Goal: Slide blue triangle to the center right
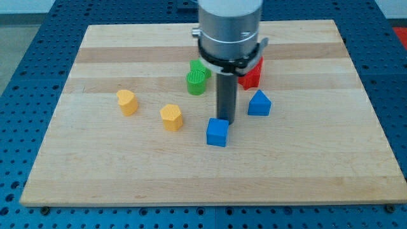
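Note:
The blue triangle block (259,103) sits right of the board's centre. My tip (226,120) is at the end of the dark rod, just left of the blue triangle and a little below it, with a small gap between them. A blue cube (217,132) lies directly below-left of my tip, almost touching it.
A red block (252,73) sits above the blue triangle, partly hidden by the arm. Two green blocks (198,77) stand left of the rod. Two yellow blocks lie further left (127,102) (172,117). The wooden board (318,165) rests on a blue perforated table.

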